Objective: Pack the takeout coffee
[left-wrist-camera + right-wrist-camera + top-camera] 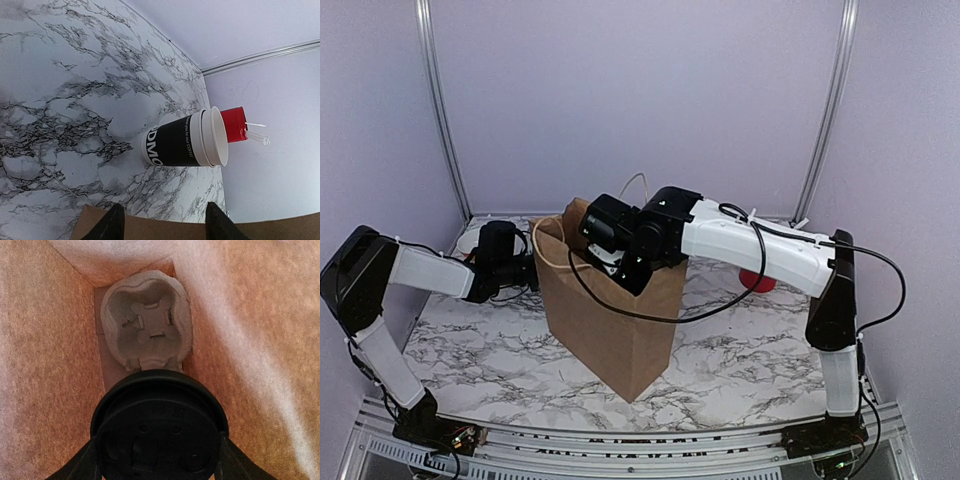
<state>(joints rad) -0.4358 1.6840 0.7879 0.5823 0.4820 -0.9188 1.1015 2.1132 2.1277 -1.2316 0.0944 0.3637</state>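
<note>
Black-lidded takeout coffee (159, 430) pinched upright in right gripper (159, 467), inside paper bag (610, 330) | pulp carrier (147, 325) socket at 12 o'clock, deeper down | left gripper (165, 226) spread at bag's 9 o'clock wall

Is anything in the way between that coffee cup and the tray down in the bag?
Nothing visible. The right gripper holds the takeout coffee inside the paper bag, above the pulp cup tray at the bottom. What shows of the tray looks empty; the part behind the coffee is hidden.
</note>
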